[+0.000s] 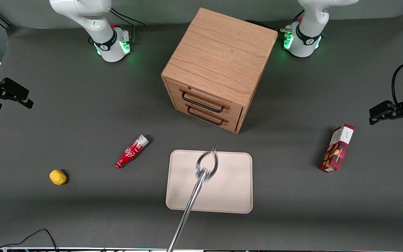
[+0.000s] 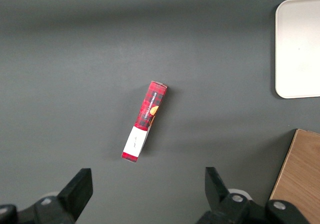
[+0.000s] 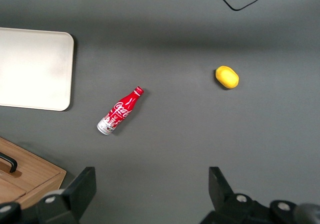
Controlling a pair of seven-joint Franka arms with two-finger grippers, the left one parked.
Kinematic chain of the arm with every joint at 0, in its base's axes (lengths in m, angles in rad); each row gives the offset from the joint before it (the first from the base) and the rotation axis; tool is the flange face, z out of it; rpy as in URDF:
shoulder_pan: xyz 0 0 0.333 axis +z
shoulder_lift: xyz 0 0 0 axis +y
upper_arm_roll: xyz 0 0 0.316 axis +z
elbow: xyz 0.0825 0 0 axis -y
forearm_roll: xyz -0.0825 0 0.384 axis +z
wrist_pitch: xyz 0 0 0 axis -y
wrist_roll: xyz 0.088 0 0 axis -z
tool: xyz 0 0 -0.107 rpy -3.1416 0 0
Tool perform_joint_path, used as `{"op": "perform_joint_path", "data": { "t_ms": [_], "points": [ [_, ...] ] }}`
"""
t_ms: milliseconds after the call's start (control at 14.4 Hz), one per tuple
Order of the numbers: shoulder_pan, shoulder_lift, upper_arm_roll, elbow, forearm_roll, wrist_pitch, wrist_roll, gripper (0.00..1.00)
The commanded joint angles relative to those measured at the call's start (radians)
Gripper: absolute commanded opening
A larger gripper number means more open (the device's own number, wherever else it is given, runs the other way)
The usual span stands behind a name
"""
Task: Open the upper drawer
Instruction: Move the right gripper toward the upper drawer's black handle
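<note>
Upper drawer sits flush in the oak cabinet, its black wire handle just above the lower drawer's. I see my gripper spread wide and holding nothing, hanging over bare table mat toward the working arm's end, well apart from the cabinet. Below it lie a red cola bottle and a yellow lemon; the beige tray rests in front of the drawers.
</note>
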Motion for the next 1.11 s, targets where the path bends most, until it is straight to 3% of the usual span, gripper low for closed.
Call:
{"op": "perform_joint_path", "data": {
  "t_ms": [0, 208, 347, 485, 693, 832, 1040],
  "points": [
    [0.005, 0.014, 0.003, 0.021, 0.019, -0.011, 0.002, 1.00],
    [0.025, 0.038, 0.014, 0.047, 0.005, -0.012, -0.009, 1.00],
    [0.077, 0.064, 0.069, 0.083, -0.085, -0.031, -0.012, 1.00],
    [0.107, 0.098, 0.178, 0.118, -0.169, -0.039, -0.094, 1.00],
    [0.108, 0.155, 0.336, 0.159, -0.191, -0.037, -0.132, 1.00],
    [0.136, 0.181, 0.437, 0.159, -0.274, -0.028, -0.179, 1.00],
    [0.145, 0.260, 0.551, 0.167, -0.293, 0.012, -0.218, 1.00]
  ]
}}
